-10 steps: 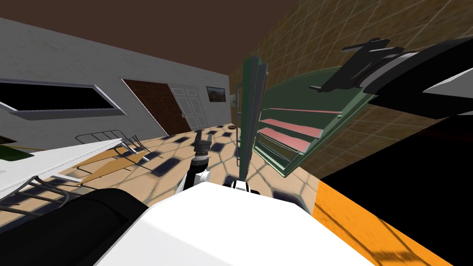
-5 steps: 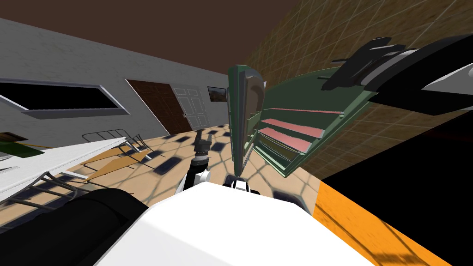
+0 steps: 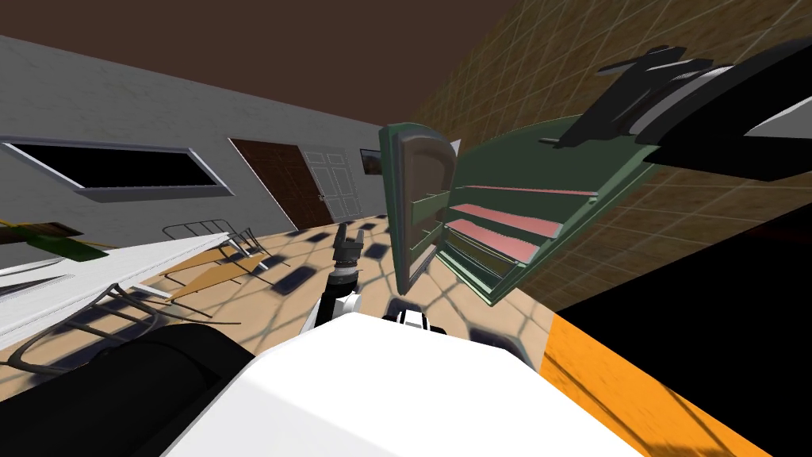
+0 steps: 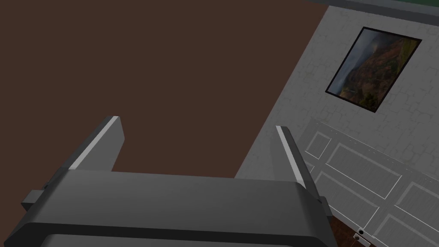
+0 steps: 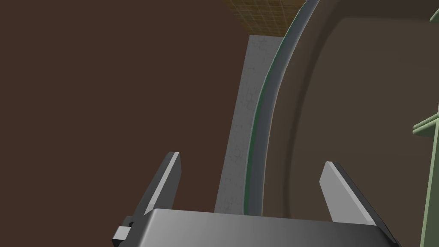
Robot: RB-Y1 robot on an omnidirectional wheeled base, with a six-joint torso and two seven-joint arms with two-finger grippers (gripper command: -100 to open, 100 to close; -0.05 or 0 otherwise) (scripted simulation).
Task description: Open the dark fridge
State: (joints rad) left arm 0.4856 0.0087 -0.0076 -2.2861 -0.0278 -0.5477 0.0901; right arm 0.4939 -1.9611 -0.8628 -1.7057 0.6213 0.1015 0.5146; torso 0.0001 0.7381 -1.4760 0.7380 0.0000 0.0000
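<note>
Two grippers, both empty, and a door that stands well clear of its cabinet: judge the task all but done.

Head view: you see the dark green fridge (image 3: 555,163) right of centre, its slant being the camera's. The door (image 3: 419,202) is turned out on edge towards the robot, so the pink shelves (image 3: 496,230) inside lie bare. The left gripper (image 3: 350,238) rises from the forearm just left of the door, apart from it. It is probably parked there to stay out of the swing.

Left wrist view: the left gripper (image 4: 197,122) has its fingers spread wide with nothing between them. It looks idle.

Right wrist view: the right gripper (image 5: 251,159) stands well off from the door (image 5: 343,107). The door's curved rim (image 5: 262,124) runs up beyond the two spread fingers, which do not press on it. The hand does not touch the rim.
</note>
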